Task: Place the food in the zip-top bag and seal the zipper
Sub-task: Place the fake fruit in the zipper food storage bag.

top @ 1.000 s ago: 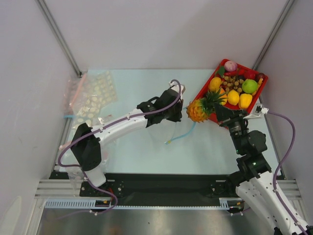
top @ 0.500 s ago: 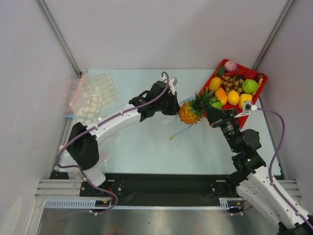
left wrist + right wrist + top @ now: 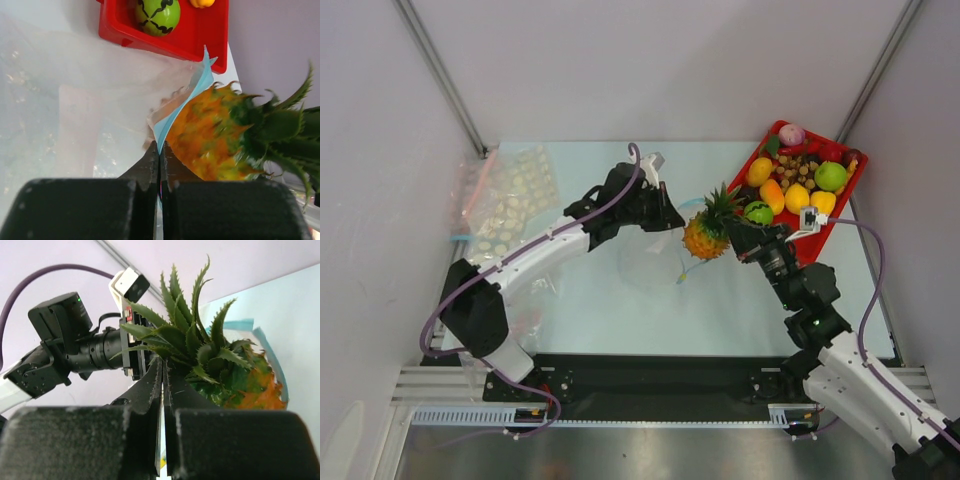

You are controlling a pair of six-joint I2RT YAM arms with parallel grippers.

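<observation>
My left gripper [image 3: 670, 221] is shut on the light-blue zipper [image 3: 167, 122] of the clear zip-top bag [image 3: 650, 258] and holds its mouth up off the table. My right gripper [image 3: 733, 229] is shut on the green leaves [image 3: 192, 340] of the orange pineapple [image 3: 703, 237]. The pineapple hangs right at the bag's mouth. In the left wrist view the pineapple [image 3: 210, 137] is against the zipper beside the fingertips [image 3: 152, 155]. In the right wrist view the zipper [image 3: 272, 352] curves round the pineapple's orange body [image 3: 257, 392]. The dark-marked green fruit [image 3: 758, 212] lies in the red tray [image 3: 732, 184].
The red tray at the back right holds several other toy fruits, yellow pieces [image 3: 797, 198] among them. Other clear bags with pink strips [image 3: 505, 200] lie at the back left by the wall. The left arm's wrist camera [image 3: 85, 347] is close behind the pineapple.
My right gripper has carried the pineapple left from the tray to the bag's mouth. My left gripper has moved left and back, lifting the bag's mouth by the zipper.
</observation>
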